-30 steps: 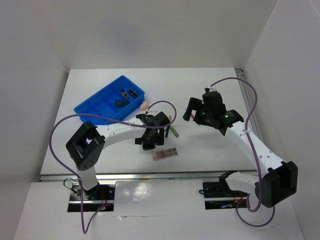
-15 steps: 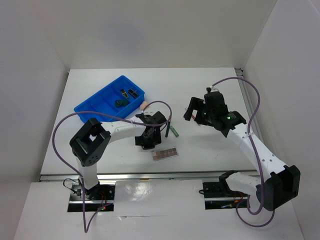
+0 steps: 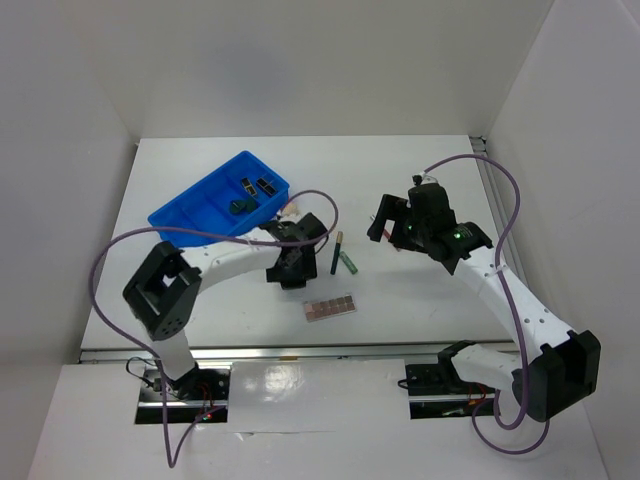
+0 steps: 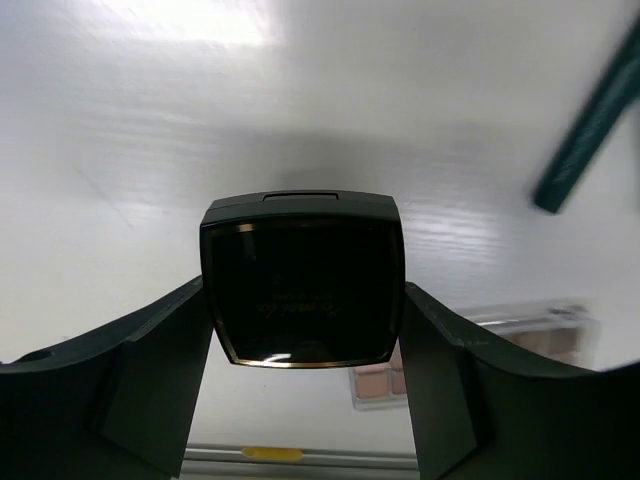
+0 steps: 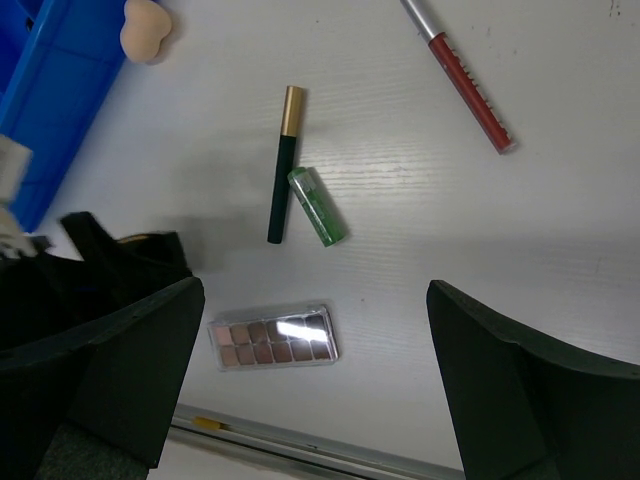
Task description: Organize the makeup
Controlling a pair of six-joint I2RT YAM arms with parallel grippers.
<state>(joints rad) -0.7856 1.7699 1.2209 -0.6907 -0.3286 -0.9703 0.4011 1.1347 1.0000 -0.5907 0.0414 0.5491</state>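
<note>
The left end effector (image 4: 302, 335) grips the square black compact (image 4: 302, 285) at the centre of the left wrist view, pressing its opposite side edges. It looks light, rigid and glossy, so probably slippery; the flat sides suit this hold. It is possibly lifted off the bench (image 4: 150, 150). The right end effector (image 5: 315, 395) gapes wide and empty above the red tube

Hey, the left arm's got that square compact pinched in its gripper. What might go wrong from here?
1. The left gripper holds the square compact only by its glossy side edges, so it may slip or twist out in transit.
2. The beige sponge lies right beside the blue tray, near the arm; a low swing toward the tray might knock it away.
</note>
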